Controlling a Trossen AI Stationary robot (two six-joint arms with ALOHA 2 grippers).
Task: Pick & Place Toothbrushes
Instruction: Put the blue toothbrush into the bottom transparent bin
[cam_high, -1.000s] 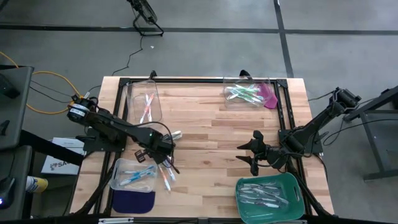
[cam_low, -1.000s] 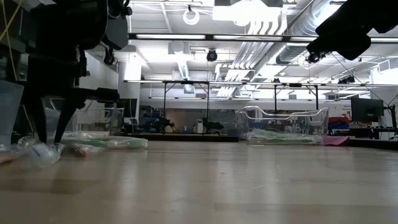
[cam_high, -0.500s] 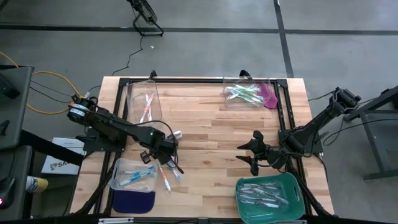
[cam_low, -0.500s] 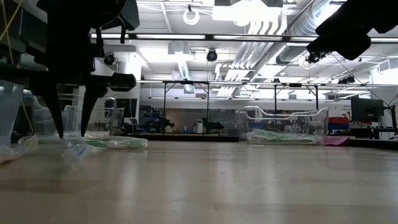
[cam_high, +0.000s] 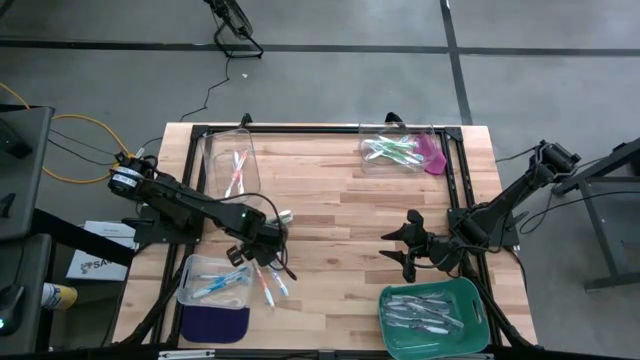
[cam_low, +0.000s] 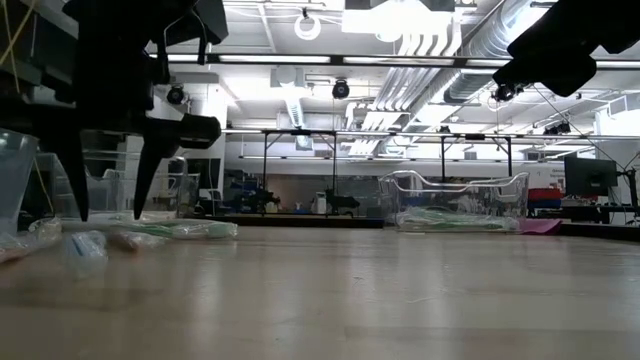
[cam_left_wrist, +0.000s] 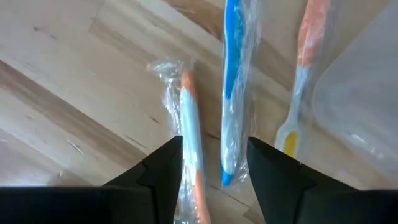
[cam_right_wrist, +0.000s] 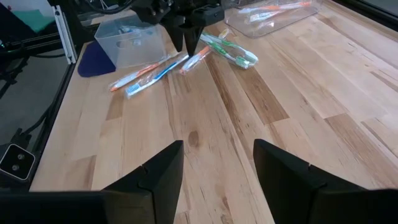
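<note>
Near the bench's (cam_high: 330, 200) front-left edge, left gripper (cam_high: 272, 247) fingers wide over wrapped blue toothbrush (cam_left_wrist: 231, 93), dropped since earlier. Right gripper (cam_high: 402, 246) idle mid-bench, fingers apart, open wood around.

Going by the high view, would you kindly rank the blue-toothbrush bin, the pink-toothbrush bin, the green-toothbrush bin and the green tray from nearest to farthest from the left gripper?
From the left gripper:
1. Blue-toothbrush bin, just beside it at the table's front left.
2. Pink-toothbrush bin, at the back left.
3. Green tray at the front right and green-toothbrush bin at the back right are too close to call.
</note>
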